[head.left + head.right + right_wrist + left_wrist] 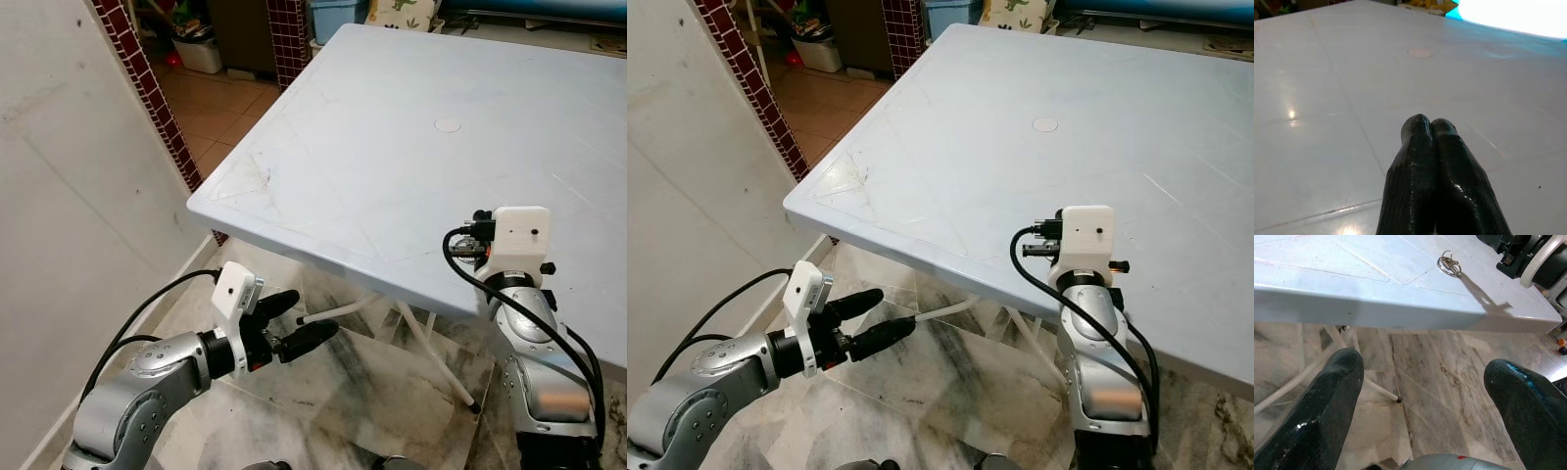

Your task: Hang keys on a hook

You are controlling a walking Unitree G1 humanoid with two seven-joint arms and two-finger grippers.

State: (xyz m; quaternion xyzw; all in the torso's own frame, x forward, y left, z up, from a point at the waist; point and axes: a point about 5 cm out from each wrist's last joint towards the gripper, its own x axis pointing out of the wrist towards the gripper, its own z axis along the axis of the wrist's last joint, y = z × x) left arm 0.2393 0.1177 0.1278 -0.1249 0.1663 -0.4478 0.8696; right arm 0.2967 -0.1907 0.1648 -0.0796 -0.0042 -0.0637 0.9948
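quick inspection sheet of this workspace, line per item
Surface: pale blue plastic table, scuffed, with a round plug in its top.
Job's things: keys on a ring lie on the table top near its edge, close to the right arm; no hook seen.
Clutter: nothing seen on the table besides the keys.
Grippers: left gripper is in front of the table edge, over the floor, fingers spread; right gripper is low over the table top, fingers pressed together, holding nothing.
Cables: black cable loops along the right wrist; another runs along the left arm.
Surroundings: marble floor, white wall, red tiled pillar.
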